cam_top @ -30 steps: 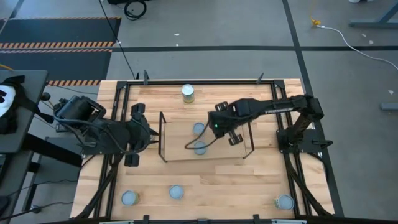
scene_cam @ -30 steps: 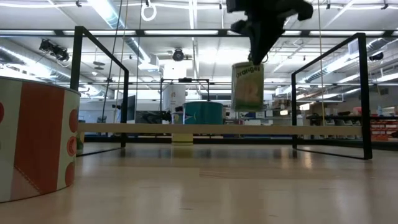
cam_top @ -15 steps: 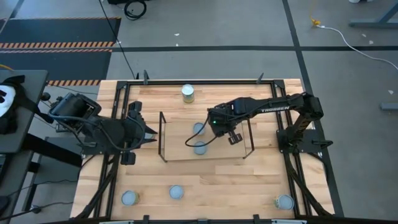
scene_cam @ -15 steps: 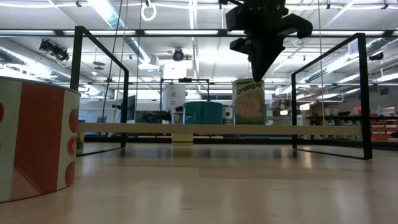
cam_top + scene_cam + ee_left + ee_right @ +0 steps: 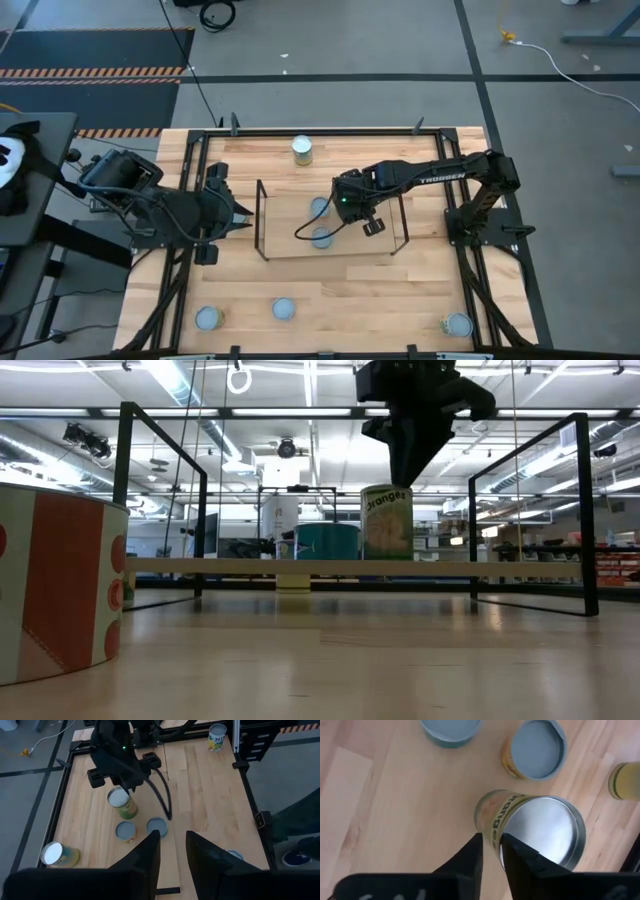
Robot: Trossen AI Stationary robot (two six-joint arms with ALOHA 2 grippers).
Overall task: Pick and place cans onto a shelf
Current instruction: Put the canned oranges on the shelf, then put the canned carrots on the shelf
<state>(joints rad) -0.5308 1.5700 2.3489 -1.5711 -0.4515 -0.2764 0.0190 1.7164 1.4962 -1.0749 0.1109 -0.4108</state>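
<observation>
R gripper is hovering directly over the shelf, just above an orange-labelled can that is standing upright on the wood base. In the R wrist view its fingers are sitting with a narrow gap, tips over the can's rim; can't tell from the pics whether they're still pinching the rim or already let go. Low view is showing the can resting on the base w/ the gripper right on top of it. Two more cans, blue-grey tops, are sitting in the shelf next to it: one toward the far side, one nearer. L gripper is waiting at the table's L side, just outside the shelf's L end frame, pointing at it; fingers are holding a slim gap, nothing between them. Other cans are lying outside the shelf: one near the far edge w/ a yellowish label, two along the near edge on the L, one at the near R corner. A big red/white can is filling the L of the low view, close to the cam.
</observation>
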